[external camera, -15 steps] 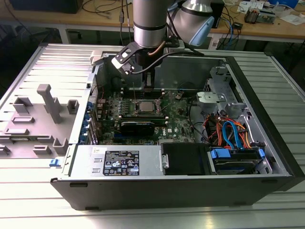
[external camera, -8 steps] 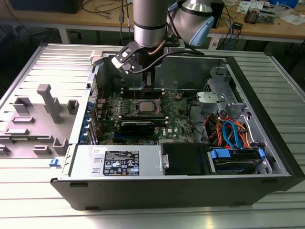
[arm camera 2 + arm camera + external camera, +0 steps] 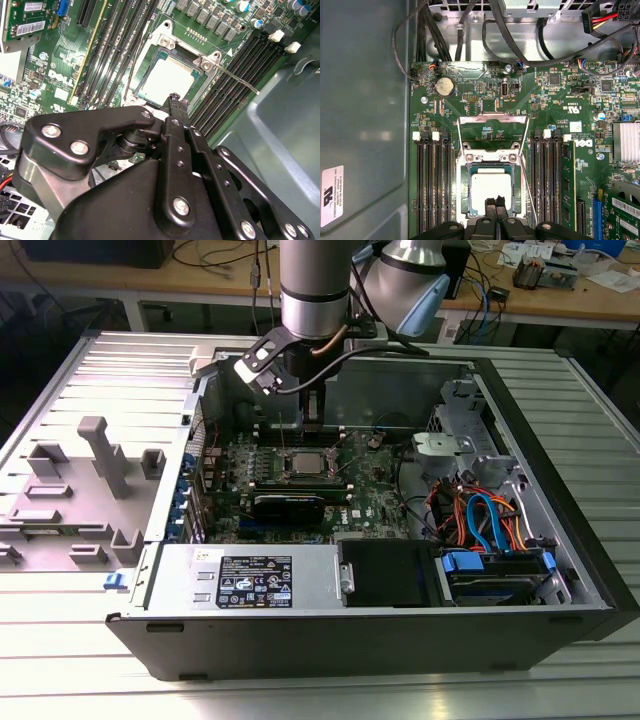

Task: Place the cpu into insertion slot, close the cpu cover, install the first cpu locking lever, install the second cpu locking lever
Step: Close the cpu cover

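- Nearest my cameras, the gripper [image 3: 495, 206] hangs over the near edge of the insertion slot [image 3: 465, 192]. Its two fingertips are pressed together, with nothing between them that I can see.
- Just under those tips, the cpu [image 3: 491, 189] lies flat inside the slot, silver top up and square to the dark frame. I count the first step as done.
- On the slot's far side, the cpu cover [image 3: 492, 119] is swung back off the chip, and bare board shows through its square opening. Closing it is not yet done.
- In the second wrist view, a locking lever [image 3: 235, 80] juts free from a corner of the slot, out across the memory slots [image 3: 240, 60]. It is not latched. I can't pick out the second lever with certainty; a thin wire along the slot's side in the first wrist view may be it.
- Farther out, past the cover, sits the coin battery [image 3: 444, 86], and beyond that the cables [image 3: 500, 30] at the case wall.
- My reckoning is that one of the four steps is complete, with the cover and both levers left.
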`<action>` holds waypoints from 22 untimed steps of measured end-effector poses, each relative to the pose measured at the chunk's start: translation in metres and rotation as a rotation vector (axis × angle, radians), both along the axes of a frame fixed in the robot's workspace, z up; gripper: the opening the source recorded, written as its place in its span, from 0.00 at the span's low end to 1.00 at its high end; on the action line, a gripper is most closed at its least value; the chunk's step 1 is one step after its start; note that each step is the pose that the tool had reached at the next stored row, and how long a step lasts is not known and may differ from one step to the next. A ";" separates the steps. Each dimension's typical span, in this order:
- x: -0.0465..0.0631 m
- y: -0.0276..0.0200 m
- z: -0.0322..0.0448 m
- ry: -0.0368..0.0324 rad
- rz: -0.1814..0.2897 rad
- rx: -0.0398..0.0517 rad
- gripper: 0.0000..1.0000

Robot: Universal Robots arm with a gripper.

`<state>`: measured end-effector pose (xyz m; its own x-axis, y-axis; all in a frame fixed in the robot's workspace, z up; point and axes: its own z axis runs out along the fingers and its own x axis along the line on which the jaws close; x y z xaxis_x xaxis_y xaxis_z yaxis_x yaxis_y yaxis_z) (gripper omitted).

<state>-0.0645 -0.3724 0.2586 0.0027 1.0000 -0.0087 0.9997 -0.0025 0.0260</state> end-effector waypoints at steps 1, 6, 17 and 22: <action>0.000 0.0000 0.0003 0.0000 0.000 0.0001 0.11; 0.000 0.0000 0.0044 0.0001 0.000 -0.0002 0.11; 0.000 0.0000 0.0079 0.0000 0.000 0.0000 0.11; 0.000 0.0000 0.0112 0.0001 0.000 -0.0002 0.11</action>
<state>-0.0646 -0.3724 0.2699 0.0028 1.0000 -0.0089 0.9997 -0.0026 0.0259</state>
